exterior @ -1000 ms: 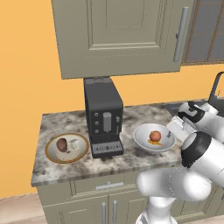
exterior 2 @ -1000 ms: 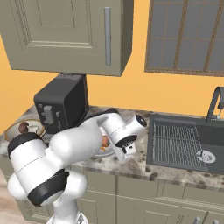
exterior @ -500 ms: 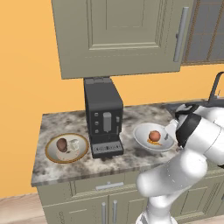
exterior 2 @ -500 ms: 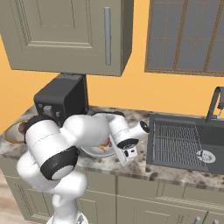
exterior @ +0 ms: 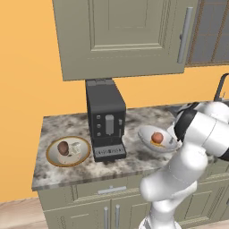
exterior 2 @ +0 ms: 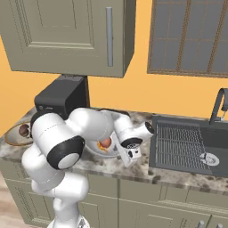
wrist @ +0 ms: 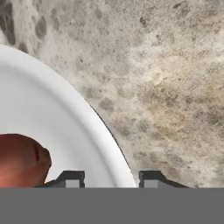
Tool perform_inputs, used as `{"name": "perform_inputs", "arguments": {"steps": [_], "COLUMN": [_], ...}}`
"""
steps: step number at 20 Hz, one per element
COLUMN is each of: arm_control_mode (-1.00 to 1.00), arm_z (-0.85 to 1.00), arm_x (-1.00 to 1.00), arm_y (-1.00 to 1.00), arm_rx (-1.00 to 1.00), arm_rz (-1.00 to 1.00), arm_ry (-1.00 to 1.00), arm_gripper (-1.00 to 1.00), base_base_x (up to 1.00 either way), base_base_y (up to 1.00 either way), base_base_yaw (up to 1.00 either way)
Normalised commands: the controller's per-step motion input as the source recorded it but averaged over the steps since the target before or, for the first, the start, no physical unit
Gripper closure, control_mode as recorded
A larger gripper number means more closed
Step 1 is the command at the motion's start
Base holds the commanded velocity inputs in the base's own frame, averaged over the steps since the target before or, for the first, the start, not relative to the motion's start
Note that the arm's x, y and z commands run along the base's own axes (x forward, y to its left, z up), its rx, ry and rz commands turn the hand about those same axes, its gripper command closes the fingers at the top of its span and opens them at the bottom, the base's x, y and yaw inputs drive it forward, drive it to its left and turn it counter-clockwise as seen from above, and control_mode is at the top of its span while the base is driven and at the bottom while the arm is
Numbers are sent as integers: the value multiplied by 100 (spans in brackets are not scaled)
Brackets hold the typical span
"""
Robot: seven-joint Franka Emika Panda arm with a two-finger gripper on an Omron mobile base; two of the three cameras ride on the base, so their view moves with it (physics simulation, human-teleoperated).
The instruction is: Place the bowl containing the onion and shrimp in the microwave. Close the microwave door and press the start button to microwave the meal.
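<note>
Left base view: bowl [exterior: 157, 139], wide, shallow, pale, smooth-rimmed, on the speckled stone counter [exterior: 58, 127] right of a black coffee machine [exterior: 105, 118]; round reddish onion [exterior: 157, 137] inside. Gold-rimmed plate [exterior: 68, 151] far left.

Right base view: gripper [exterior 2: 125, 153] at the bowl's right edge, beside the dark sink [exterior 2: 189, 144].

Hand view: fingertips straddle the bowl's rim, one inside, one outside; jaws half-parted, contact unclear. Judged rigid, glossy, slippery, fairly light; pinch the rim and keep level so contents stay put.
</note>
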Motion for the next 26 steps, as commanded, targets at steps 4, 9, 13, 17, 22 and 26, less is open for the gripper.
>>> {"name": "perform_inputs", "arguments": {"steps": [4,9,13,17,22,26], "arm_control_mode": [-100,-100,-100,-100,-100,-100], "arm_z": [53,75,64,60,71,83], "arm_x": [-17,-52,-69,-77,-71,-40], "arm_y": [5,28,20,13,32,29], "arm_rx": [0,-7,-11,-9,-10,-8], "arm_rz": [4,1,0,0,2,0], "arm_ry": [-3,-18,-36,-36,-24,-5], "arm_gripper": [100,100,100,100,100,100], "base_base_x": [0,0,0,0,0,0], "base_base_y": [0,0,0,0,0,0], "base_base_yaw": [0,0,0,0,0,0]}}
